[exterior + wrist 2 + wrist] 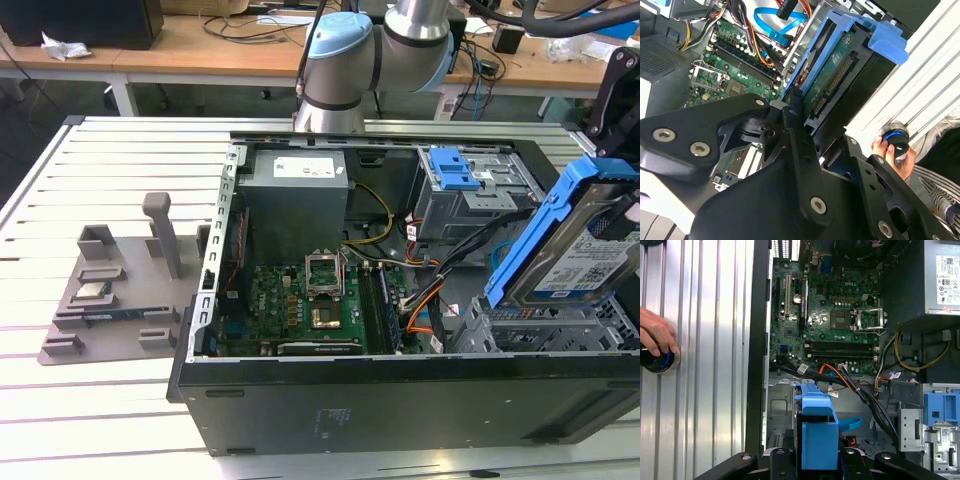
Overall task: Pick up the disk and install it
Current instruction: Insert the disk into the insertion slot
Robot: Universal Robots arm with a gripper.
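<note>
Gripper (812, 456) clamped on the disk (592, 250), held tilted with the drive cage (530, 325) just below it; judged rigid, fairly heavy, shock-sensitive, best held by the blue bracket (816, 440) edges, not the circuit face.

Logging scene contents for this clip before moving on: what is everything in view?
table: one, silver, slatted, under everything
case: one, black, open, on the table
disk: one, silver in blue bracket, tilted above the case, exterior view's right
motherboard: one, green, inside the case
power supply: one, grey, inside the case
latch: one, blue, on the grey cage
fixture: one, grey, on the table, exterior view's left
chip: one, silver, on the fixture
knob: one, black with blue ring, on the table
hand: one, on the knob
arm: one, grey and pale blue, beyond the case
jaws: one pair, black, shut on the disk
</note>
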